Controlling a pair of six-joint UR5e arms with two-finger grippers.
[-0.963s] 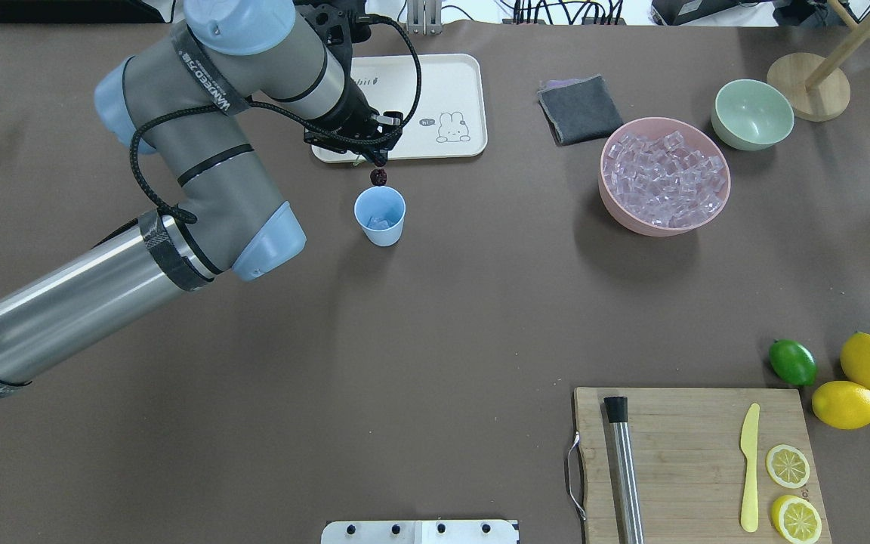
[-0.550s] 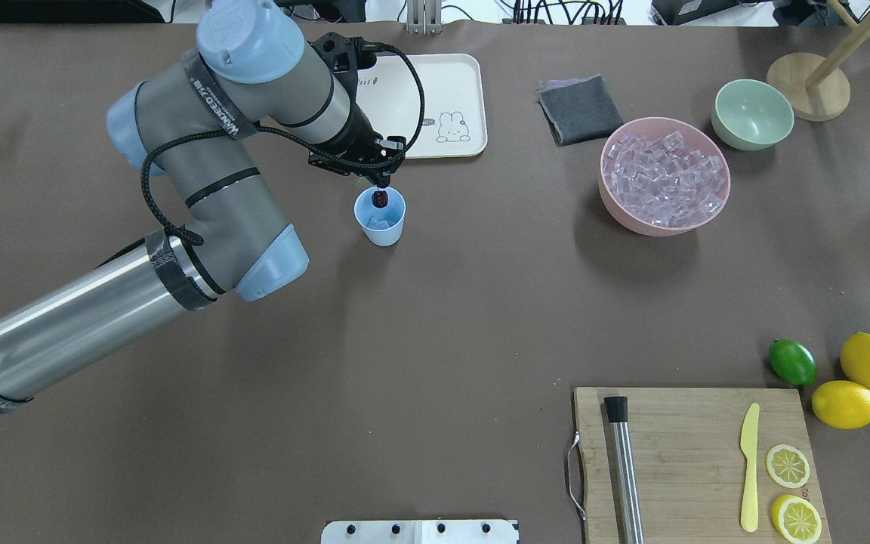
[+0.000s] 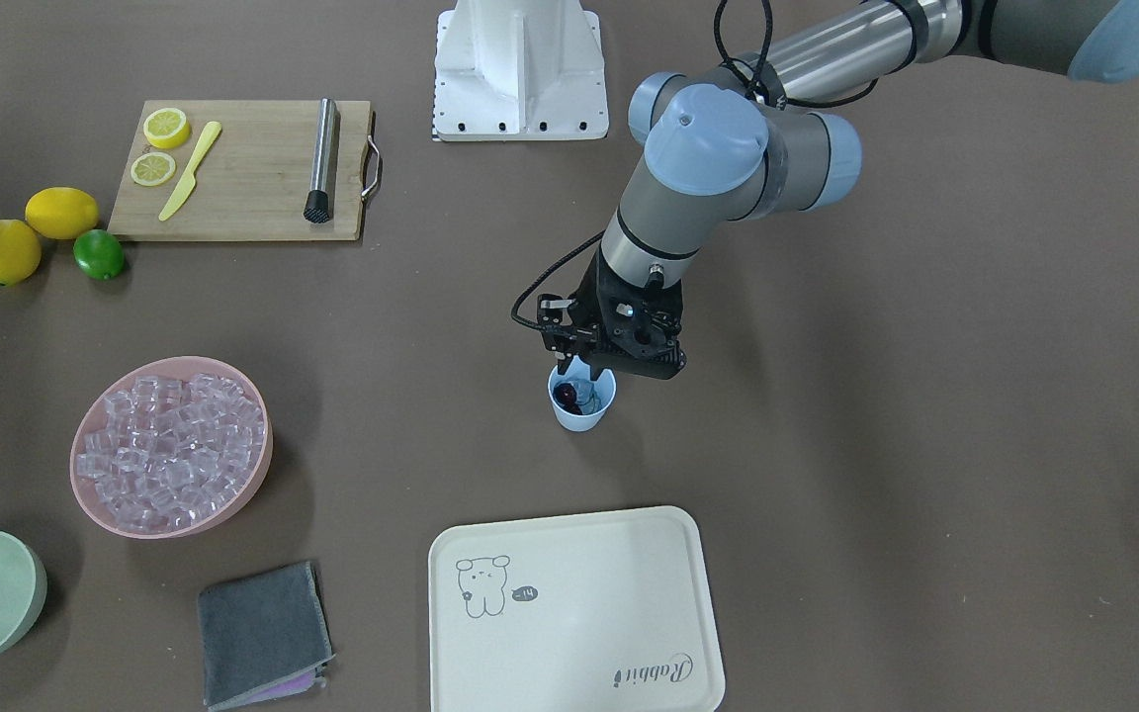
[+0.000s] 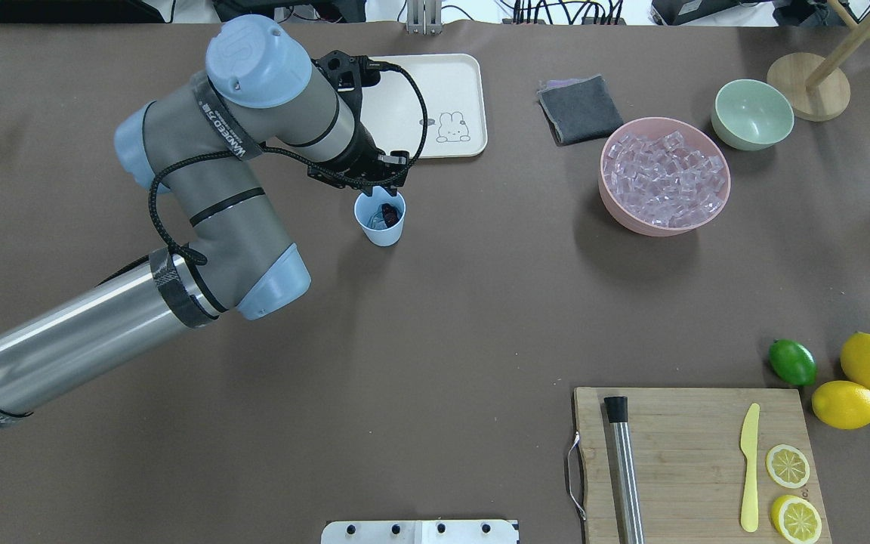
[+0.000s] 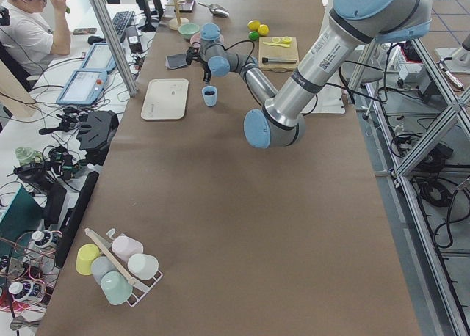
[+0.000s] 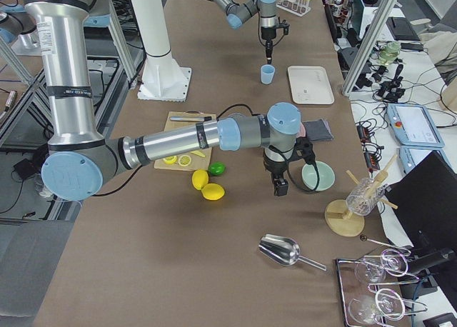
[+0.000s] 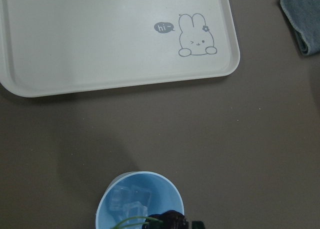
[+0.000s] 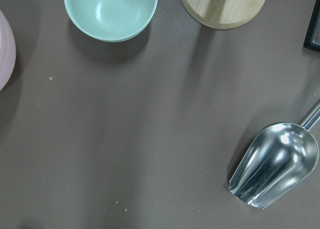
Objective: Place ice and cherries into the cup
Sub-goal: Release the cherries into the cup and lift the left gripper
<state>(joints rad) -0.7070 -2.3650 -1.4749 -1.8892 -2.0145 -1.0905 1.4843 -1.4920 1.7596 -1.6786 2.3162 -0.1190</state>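
From across the desk, the left gripper hangs right over the little blue cup. Its fingers are opening, and it seems to let go of the cherries. The dark cherries are down inside the cup, near its wall. A heap of ice sits in the pink bowl, well apart from the cup.

From above, I can see what changed. A second ago the cherries dangled in the air just above the cup. Then the arm went down. Now the cherries are below the rim.

From the left end of the desk it is all far off and small. The gripper is on top of the cup, and that is all I can make out.

From the right end, the right gripper hangs low near the green bowl. I cannot tell if it is open or closed.

The left wrist camera looks down into the cup. A few ice cubes lie on its bottom, and the cherries show just over them. The tray lies beyond.

The right wrist camera shows the green bowl and a shiny scoop, but no fingers.

So ice is in and the cherries are in. I think moving away is all that is left.
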